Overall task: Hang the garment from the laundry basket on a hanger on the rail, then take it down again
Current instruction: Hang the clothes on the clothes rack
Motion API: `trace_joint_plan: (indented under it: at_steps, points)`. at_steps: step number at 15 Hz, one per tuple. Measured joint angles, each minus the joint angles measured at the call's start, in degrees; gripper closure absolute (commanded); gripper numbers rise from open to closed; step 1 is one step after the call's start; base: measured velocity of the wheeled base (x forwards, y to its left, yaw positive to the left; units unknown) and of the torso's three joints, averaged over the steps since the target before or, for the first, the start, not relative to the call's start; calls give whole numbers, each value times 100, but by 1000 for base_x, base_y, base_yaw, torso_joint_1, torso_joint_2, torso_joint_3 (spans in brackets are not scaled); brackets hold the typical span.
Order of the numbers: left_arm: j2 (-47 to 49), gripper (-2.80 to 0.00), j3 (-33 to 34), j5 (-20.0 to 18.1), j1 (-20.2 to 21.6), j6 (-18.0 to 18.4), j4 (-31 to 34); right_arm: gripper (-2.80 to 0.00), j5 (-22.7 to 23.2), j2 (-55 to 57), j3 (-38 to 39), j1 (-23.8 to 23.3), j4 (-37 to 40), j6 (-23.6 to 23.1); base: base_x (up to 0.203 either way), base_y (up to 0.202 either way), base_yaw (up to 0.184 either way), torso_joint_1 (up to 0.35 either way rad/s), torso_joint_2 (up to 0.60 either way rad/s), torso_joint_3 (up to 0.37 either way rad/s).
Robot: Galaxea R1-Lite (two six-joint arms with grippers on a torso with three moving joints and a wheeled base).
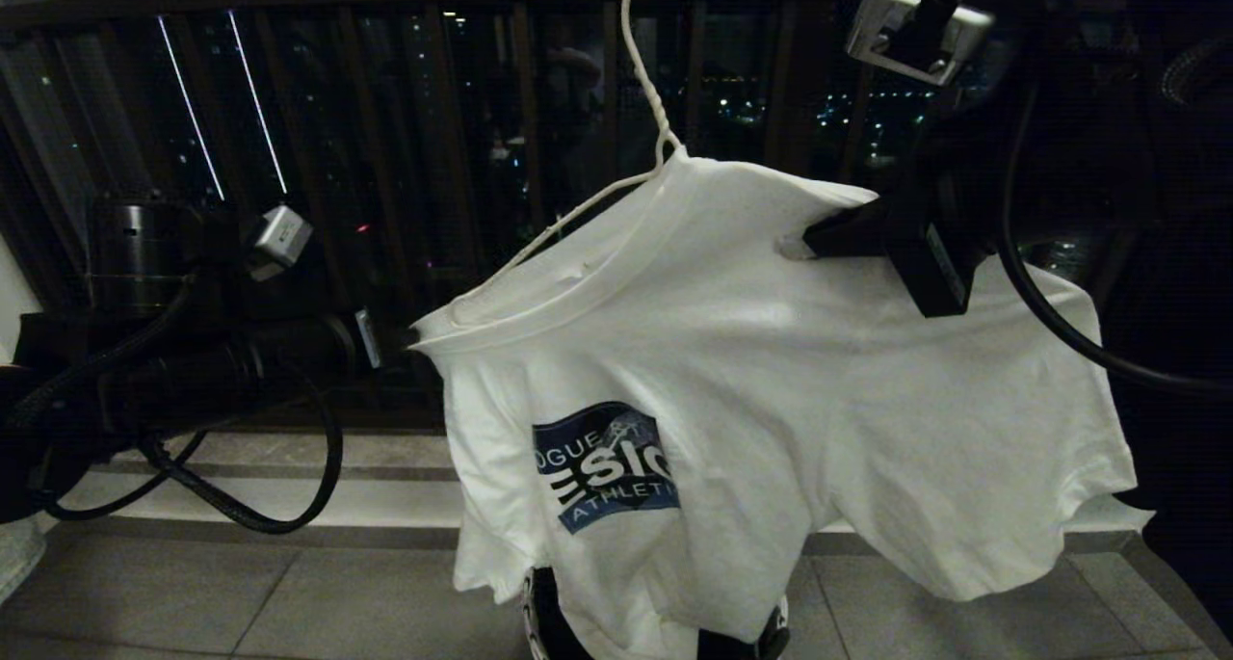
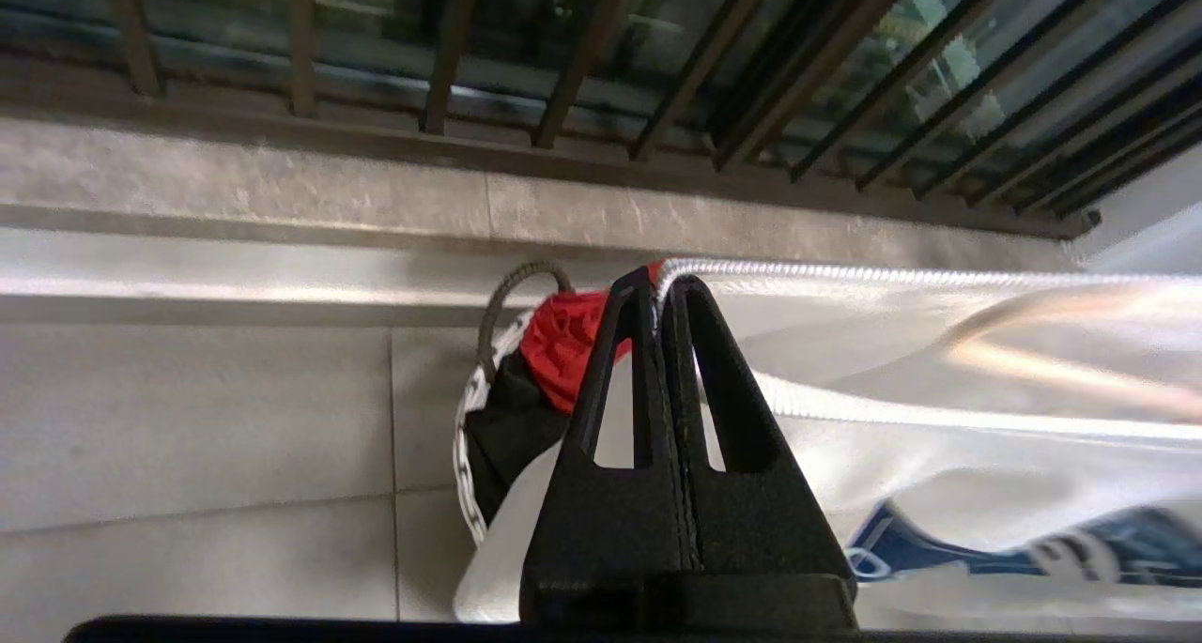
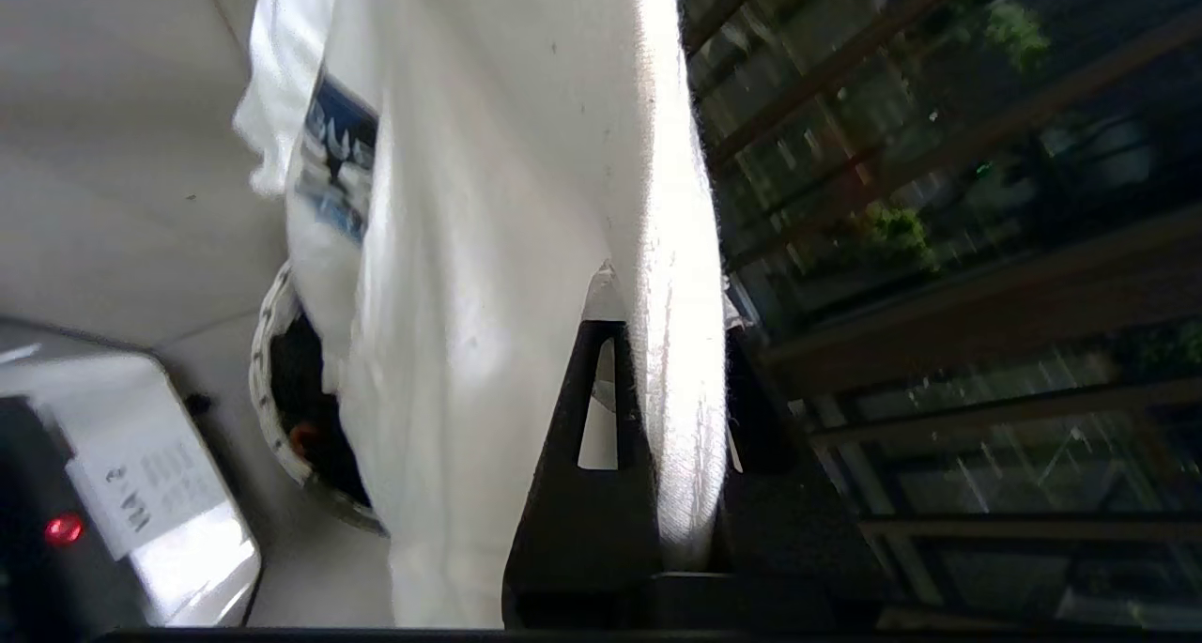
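The garment (image 1: 771, 390), a white T-shirt with a dark blue chest print (image 1: 602, 467), hangs slanted on the hanger (image 1: 663, 125), a thin white wire one whose hook runs up out of the head view. My left gripper (image 1: 412, 337) is shut on the ribbed collar edge (image 2: 660, 282) at the shirt's lower left shoulder. My right gripper (image 1: 795, 246) is shut on a fold of the upper right shoulder (image 3: 669, 296). The laundry basket (image 1: 532, 614) stands on the floor below the shirt, mostly hidden by it. The rail is out of view.
The dark brown window railing (image 1: 433, 111) runs close behind the shirt, above a stone ledge (image 2: 282, 192). In the basket (image 2: 470, 436) lie a red cloth (image 2: 563, 343) and a black garment (image 2: 512, 427). A grey part of the robot's base (image 3: 141, 493) sits near the basket.
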Motion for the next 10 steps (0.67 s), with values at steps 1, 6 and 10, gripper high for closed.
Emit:
trace_joint_plan:
  at_steps: [1,6,10]
  points:
    - [-47,0,-4,0,9,-4,-1,0,-1,5,75,3,-2,-1,0,0,0,0,0,0]
    - [-451,0,-6,-261,20,-34,54,0,-6,256,293,173,-293,36,0,0,0,0,0,0]
    - [-854,0,-187,-592,0,-37,554,0,-20,516,233,630,-493,322,0,0,0,0,0,0]
